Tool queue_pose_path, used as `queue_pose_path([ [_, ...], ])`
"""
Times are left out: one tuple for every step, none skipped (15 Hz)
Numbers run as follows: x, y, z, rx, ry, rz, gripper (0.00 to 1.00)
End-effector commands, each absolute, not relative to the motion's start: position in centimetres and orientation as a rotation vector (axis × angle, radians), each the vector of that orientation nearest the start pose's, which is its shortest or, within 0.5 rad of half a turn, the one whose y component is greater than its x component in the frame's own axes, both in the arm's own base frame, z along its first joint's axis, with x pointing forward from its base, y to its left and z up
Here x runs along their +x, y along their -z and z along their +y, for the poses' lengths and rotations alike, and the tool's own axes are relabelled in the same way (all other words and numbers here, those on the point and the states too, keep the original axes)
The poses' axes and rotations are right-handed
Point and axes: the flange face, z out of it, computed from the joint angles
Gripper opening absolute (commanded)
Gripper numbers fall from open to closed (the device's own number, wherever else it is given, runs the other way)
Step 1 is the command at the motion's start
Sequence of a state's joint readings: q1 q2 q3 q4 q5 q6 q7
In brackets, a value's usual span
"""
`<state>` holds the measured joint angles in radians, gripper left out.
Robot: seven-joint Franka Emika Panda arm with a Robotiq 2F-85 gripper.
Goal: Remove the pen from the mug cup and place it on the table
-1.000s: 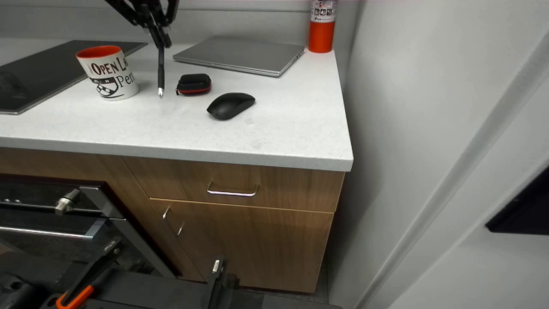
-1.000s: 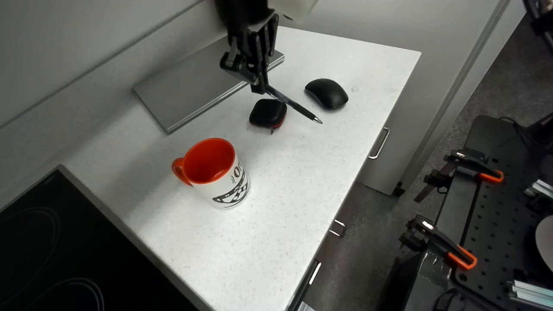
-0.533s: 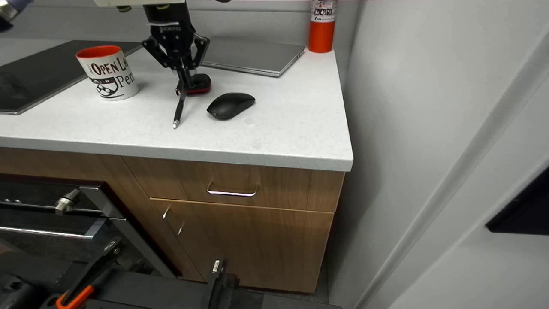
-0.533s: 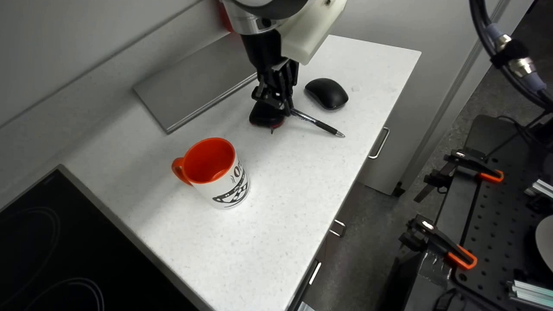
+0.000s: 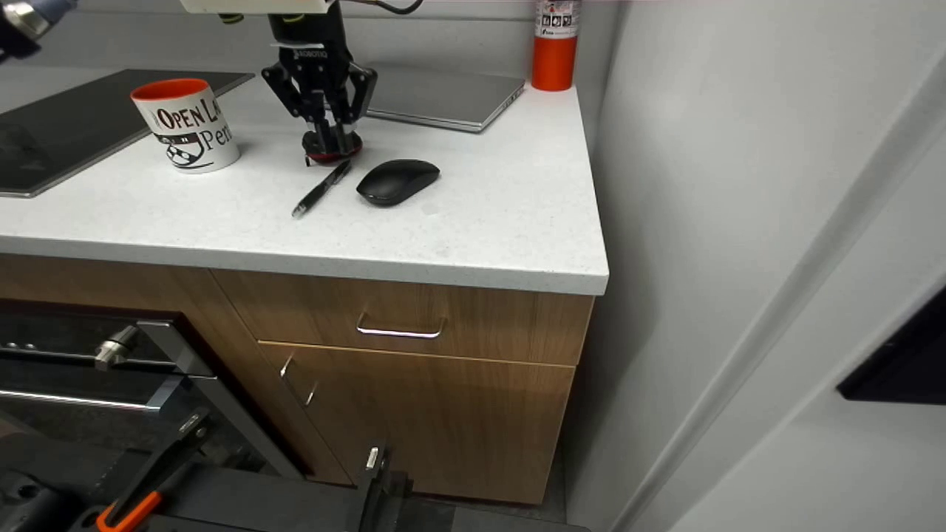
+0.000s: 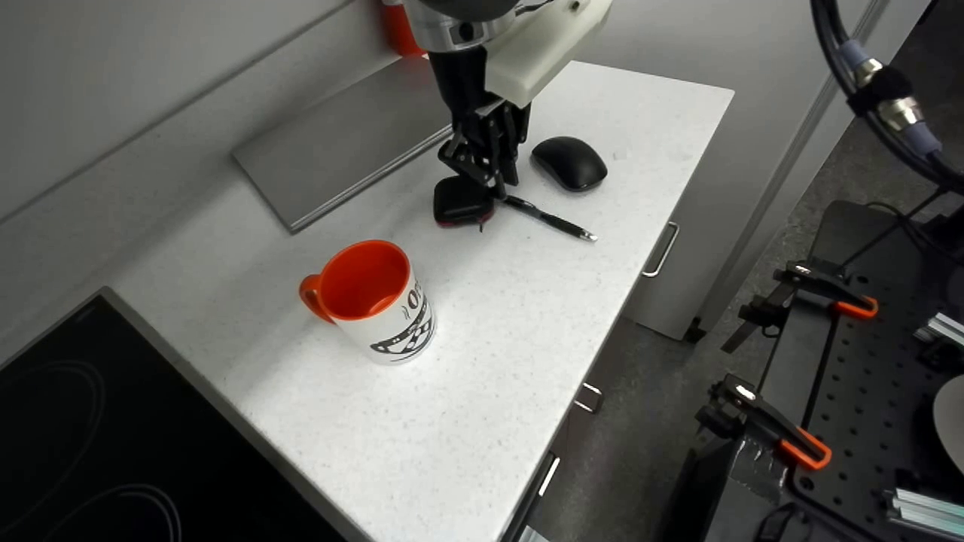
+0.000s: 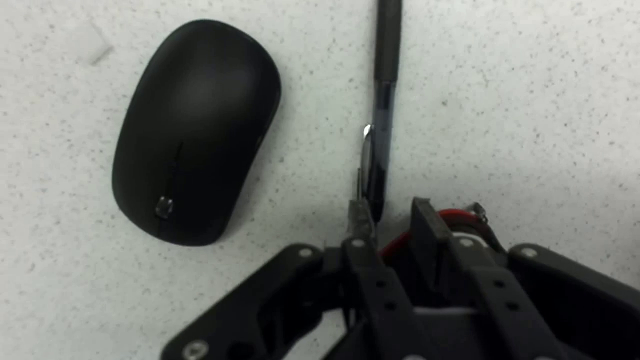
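Observation:
The pen (image 5: pixel 321 190) is dark with a silver tip and lies flat on the white table (image 5: pixel 480 229). It also shows in an exterior view (image 6: pixel 553 220) and in the wrist view (image 7: pixel 384 105). My gripper (image 7: pixel 392 217) is open, with a gap between its fingertips. The pen's rear end lies by the left fingertip in the wrist view and is not gripped. In both exterior views the gripper (image 5: pixel 331 142) (image 6: pixel 503 187) is low over the table at the pen's rear end. The white mug cup (image 5: pixel 188 133) (image 6: pixel 392 327) stands upright, its orange inside empty, apart from the gripper.
A small black-and-red case (image 6: pixel 461 202) sits right under and beside the fingers. A black mouse (image 5: pixel 399 182) (image 7: pixel 200 130) lies close to the pen. A grey laptop (image 5: pixel 443 96), a red-and-white bottle (image 5: pixel 554 63) and a black cooktop (image 6: pixel 113 436) are farther off.
The gripper came down with the pen, tip sloping down, then opened. The pen now lies flat on the table, let go. The case looks slightly turned. The mug has not moved.

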<state>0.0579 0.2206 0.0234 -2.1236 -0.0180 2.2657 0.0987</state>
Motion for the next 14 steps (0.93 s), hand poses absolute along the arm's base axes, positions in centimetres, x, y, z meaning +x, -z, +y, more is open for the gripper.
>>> queue_pose_path([
  [56.3,-31.8,3.1,-3.119,-0.081,0.122,0.59],
  [56.4,-32.1,2.7,-3.116,-0.071,0.138,0.68],
  [56.4,-32.4,2.5,-3.108,-0.058,0.153,0.75],
  [56.5,-32.7,2.3,-3.102,-0.047,0.154,0.81],
  [56.6,-32.8,2.1,-3.097,-0.037,0.166,0.9],
  [56.6,-32.9,2.0,-3.086,-0.032,0.165,0.97],
  [56.7,-33.0,2.0,-3.076,-0.034,0.16,1.0],
  [56.7,-33.0,2.1,-3.059,-0.024,0.146,1.0],
  [56.5,-32.3,2.3,-3.094,-0.06,0.147,0.94],
  [56.5,-32.4,2.3,-3.086,-0.058,0.147,1.0],
  [56.5,-32.4,2.3,-3.084,-0.057,0.147,1.0],
  [56.5,-32.4,2.3,-3.084,-0.056,0.147,1.0],
  [56.5,-32.4,2.3,-3.084,-0.056,0.147,1.0],
  [56.5,-32.4,2.3,-3.084,-0.056,0.147,1.0],
])
